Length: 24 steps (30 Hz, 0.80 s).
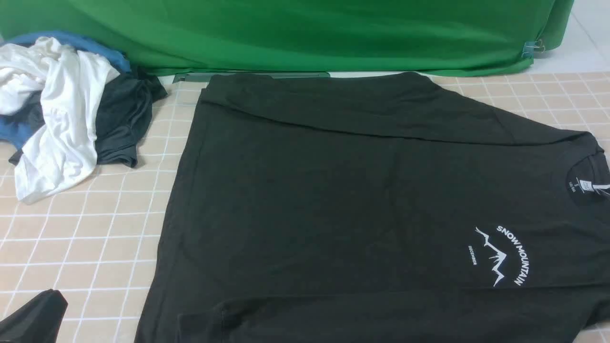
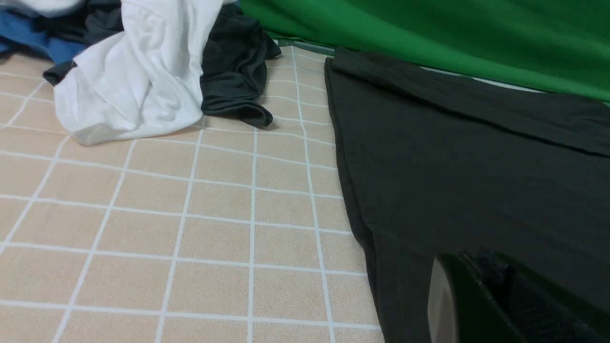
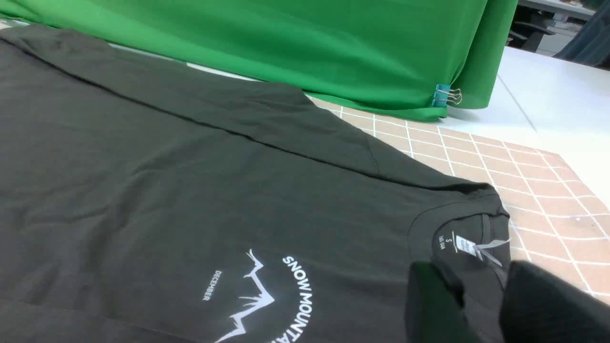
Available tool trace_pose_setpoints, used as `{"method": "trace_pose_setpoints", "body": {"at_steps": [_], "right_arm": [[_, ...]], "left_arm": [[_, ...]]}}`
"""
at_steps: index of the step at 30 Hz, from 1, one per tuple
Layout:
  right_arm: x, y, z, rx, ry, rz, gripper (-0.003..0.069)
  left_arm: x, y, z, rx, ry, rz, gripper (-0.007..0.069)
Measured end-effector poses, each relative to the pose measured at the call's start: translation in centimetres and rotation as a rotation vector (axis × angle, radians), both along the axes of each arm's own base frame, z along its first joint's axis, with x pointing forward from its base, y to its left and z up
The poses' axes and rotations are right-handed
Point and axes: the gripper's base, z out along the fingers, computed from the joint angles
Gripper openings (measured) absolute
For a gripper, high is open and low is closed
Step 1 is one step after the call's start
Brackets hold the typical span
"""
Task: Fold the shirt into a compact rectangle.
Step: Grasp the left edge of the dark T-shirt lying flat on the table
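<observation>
Large black mountain-print T-shirt (image 1: 333,200) is lying flat, collar (image 3: 457,224) just ahead of the spread right claw (image 3: 481,309), likely awaiting folding; left claw (image 1: 33,314) is sitting pressed together

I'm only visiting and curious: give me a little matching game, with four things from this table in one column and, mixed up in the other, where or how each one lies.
1. black shirt
2. white garment
3. green cloth
4. binder clip

a. crumpled in a heap, far left
b. lying flat across the middle of the table
c. pinched onto the backdrop's right end
d. hanging along the back edge

Pairs: 1-b, 2-a, 3-d, 4-c.
</observation>
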Motion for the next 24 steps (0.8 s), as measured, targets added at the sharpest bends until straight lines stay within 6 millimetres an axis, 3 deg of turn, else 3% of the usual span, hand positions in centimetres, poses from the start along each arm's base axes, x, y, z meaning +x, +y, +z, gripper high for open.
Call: {"method": "trace_pose_setpoints", "body": {"at_steps": [24], "right_arm": [[0.0,0.0,0.0,0.0,0.0,0.0,0.0241]], "left_arm": [[0.0,0.0,0.0,0.0,0.0,0.0,0.0018]]}}
